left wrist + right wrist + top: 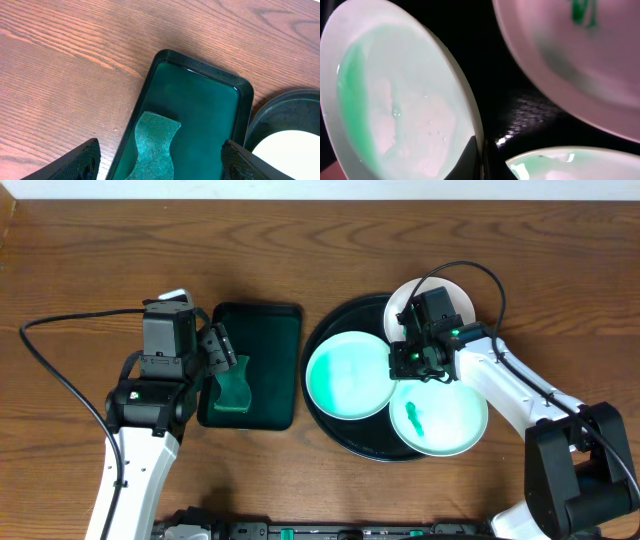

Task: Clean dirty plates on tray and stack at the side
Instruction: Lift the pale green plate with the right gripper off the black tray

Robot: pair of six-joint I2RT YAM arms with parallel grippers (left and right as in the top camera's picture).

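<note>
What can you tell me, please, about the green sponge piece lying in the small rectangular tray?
The sponge piece is a thin, teal-green pad with a fibrous, scouring-type texture and a wavy cut edge. It looks to lie flat and unfolded on the floor of the dark green tray, close to one long wall. The left pincer hovers open above it, one finger to each side, not touching it.

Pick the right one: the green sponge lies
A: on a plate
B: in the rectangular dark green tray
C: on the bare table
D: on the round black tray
B: the sponge lies flat on the floor of the rectangular green tray, apart from the round black tray beside it.
</note>
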